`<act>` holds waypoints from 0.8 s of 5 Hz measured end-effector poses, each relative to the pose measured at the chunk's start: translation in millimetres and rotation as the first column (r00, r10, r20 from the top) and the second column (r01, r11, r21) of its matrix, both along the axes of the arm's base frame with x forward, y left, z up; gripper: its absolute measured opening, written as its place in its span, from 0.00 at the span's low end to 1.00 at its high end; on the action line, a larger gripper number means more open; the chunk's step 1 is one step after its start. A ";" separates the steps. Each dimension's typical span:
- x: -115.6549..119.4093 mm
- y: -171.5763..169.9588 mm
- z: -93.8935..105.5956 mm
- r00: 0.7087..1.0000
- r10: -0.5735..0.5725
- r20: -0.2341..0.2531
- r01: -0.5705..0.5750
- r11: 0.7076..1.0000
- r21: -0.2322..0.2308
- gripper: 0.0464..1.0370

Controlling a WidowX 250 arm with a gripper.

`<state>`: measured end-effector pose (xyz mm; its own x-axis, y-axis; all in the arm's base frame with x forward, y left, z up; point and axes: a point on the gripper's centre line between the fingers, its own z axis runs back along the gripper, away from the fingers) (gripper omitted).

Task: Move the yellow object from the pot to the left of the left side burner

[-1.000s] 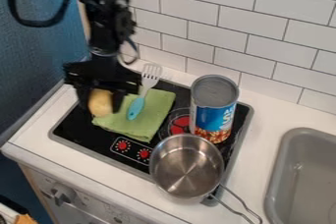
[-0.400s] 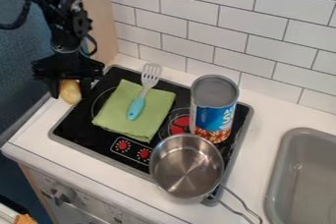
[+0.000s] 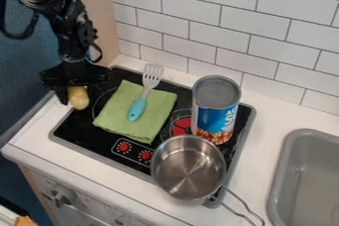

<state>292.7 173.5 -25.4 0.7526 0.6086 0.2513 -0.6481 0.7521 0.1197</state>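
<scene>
Yellow object [image 3: 78,98]: rounded and potato-like, hanging at the far left edge of the black cooktop [image 3: 79,130], out of the saucepan
Gripper [image 3: 77,92]: above that same left edge of the cooktop, pinching the yellow object, one finger on each side of it
Steel saucepan [image 3: 188,166]: over the near right corner of the cooktop, its bare bottom in plain sight, its wire handle pointing away from the cooktop
Left burner [image 3: 97,102]: at the left of the cooktop, partly covered by the cloth, its outline curving out on the side facing the yellow object
Green cloth [image 3: 126,120]: spread on the left half of the cooktop
Slotted spatula [image 3: 137,110]: on the cloth, its turquoise handle towards the front of the cooktop
Tall can [image 3: 215,108]: upright at the right side of the cooktop
Sink [image 3: 283,155]: right of the cooktop, set into the white table [image 3: 36,130]
Done: the lift out of the saucepan and the carry to the left side of the cooktop, judging by where the yellow object hangs
Left to do: probably just lowering it by the cooktop's left edge, letting go and backing off
Risk: released too high, it could roll off beyond the cooktop's left side
</scene>
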 end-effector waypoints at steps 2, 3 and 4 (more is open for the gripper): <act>-1.1 5.3 -2.9 0.999 0.035 -0.005 -0.035 0.999 -0.034 0.70; -3.3 8.4 -3.1 1.000 0.024 -0.012 -0.024 0.999 -0.039 0.95; -5.6 6.4 -3.1 0.999 0.020 -0.031 -0.022 0.999 -0.050 0.96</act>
<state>287.2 179.9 -28.4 0.7464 0.6356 0.1973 -0.6605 0.7438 0.1023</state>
